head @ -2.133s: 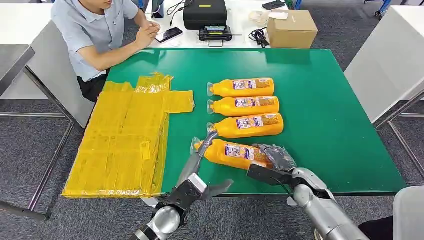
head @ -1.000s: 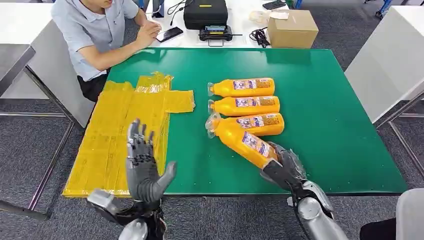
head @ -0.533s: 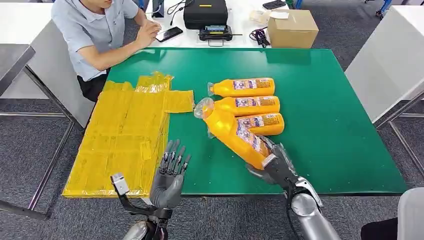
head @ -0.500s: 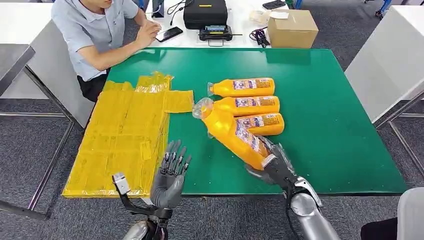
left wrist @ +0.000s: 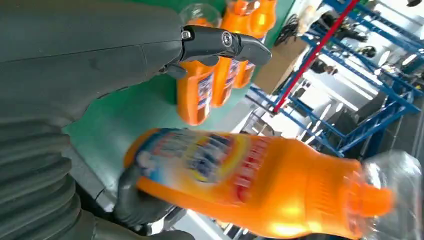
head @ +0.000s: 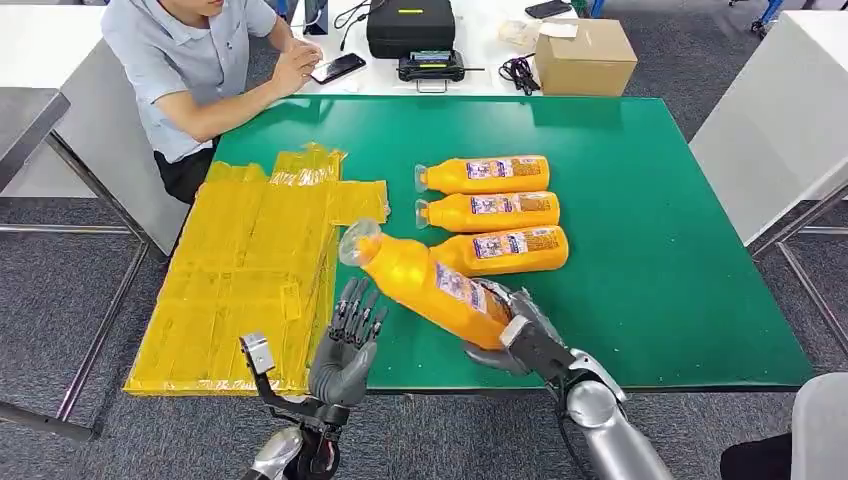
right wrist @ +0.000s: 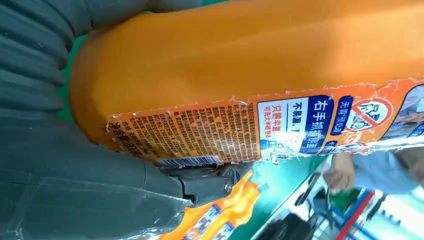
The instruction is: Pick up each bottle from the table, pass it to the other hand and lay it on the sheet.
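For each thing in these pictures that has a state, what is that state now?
Held bottle: lifted off the table, tilted, cap toward the sheet.
Right hand: grips the held bottle's base.
Left hand: fingers apart, holding nothing, raised near the bottle.
Three other bottles: lying side by side on the green table.
Yellow sheet: spread flat, no bottle on it.

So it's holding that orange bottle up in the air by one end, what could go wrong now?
The right hand grips the held bottle only near its base, so the long, tilted body could slip or twist loose. The open left hand waits at the table edge, apart from the bottle; a poorly lined-up handover might drop it. Three bottles on the table lie just behind, so a swing or fall could knock them.
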### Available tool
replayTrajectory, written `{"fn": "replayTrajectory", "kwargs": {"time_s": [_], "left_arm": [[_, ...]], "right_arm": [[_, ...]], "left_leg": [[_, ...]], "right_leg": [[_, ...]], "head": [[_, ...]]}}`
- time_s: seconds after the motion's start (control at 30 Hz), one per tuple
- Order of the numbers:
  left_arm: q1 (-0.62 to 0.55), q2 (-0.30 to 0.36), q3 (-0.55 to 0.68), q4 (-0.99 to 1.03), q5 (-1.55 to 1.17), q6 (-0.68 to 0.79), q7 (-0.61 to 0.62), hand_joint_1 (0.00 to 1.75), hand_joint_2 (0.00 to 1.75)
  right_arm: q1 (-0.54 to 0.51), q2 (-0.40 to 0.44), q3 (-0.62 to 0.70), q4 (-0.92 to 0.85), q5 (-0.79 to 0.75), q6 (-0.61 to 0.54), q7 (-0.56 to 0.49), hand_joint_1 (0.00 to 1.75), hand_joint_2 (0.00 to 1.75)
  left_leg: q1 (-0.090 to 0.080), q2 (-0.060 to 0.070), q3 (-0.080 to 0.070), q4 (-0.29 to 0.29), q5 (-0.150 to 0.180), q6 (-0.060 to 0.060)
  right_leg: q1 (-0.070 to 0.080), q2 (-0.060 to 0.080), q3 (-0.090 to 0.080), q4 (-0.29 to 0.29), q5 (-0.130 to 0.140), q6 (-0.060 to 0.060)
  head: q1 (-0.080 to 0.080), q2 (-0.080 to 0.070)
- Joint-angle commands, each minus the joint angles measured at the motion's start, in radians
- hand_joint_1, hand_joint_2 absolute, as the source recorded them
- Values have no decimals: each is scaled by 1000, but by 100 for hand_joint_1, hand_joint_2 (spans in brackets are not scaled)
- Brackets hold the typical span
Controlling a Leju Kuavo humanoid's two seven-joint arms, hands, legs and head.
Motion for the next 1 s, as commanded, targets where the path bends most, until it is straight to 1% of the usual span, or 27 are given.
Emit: {"fn": "replayTrajectory", "kwargs": {"time_s": [0.03,0.07,0.2,0.37,0.4,0.57,0.67,0.87,0.9,0.97,1.0], "left_arm": [[-85,-14,30,104,-41,33,-17,0,175],[-90,-17,31,118,-43,35,-17,0,175],[-103,-25,32,160,-49,-3,-42,0,175],[-101,-23,16,142,-54,-66,-64,0,175],[-103,-25,16,142,-54,-65,-64,0,175],[-108,-28,13,146,-74,-59,-75,0,175],[-107,-30,5,152,-81,-63,-73,0,175],[-108,-33,-4,155,-79,-82,-76,0,175],[-108,-34,-5,150,-80,-75,-77,0,175],[-110,-32,-11,149,-89,-71,-79,0,175],[-110,-33,-12,151,-93,-61,-79,0,175]], "right_arm": [[-77,-18,140,116,4,42,-28,175,175],[-84,-18,147,121,4,45,-26,175,175],[-108,-16,167,155,-26,83,-27,175,175],[-132,-22,195,213,-47,139,-37,175,175],[-132,-23,195,217,-47,140,-38,175,175],[-130,-20,198,220,-50,135,-44,175,175],[-125,-15,190,212,-67,139,-42,168,175],[-128,-6,179,230,-79,134,-34,175,175],[-128,-3,178,240,-81,136,-33,173,175],[-122,-1,177,239,-81,132,-33,175,175],[-116,1,174,235,-85,131,-34,171,175]], "left_leg": [[2,3,4,0,-1,-3],[1,1,3,0,-1,-2],[1,3,4,0,-1,-2],[1,2,3,-1,-1,-2],[2,2,5,0,-1,-3],[1,1,4,0,-1,-2],[1,1,2,0,-1,-2],[1,1,3,0,-1,-2],[1,2,2,0,-1,-2],[1,2,3,0,-1,-2],[1,1,2,0,-1,-2]], "right_leg": [[2,2,4,-1,0,-3],[2,1,3,-1,0,-2],[2,2,3,-1,0,-3],[1,1,3,-1,0,-2],[2,1,5,-1,-1,-3],[1,1,3,0,-1,-3],[1,1,2,0,0,-2],[1,1,3,-1,0,-2],[1,1,2,-1,0,-2],[1,1,3,0,-1,-3],[1,1,2,0,0,-2]], "head": [[0,0],[1,0],[0,0],[0,0],[0,0],[0,0],[0,0],[0,0],[0,0],[0,0],[0,0]]}}
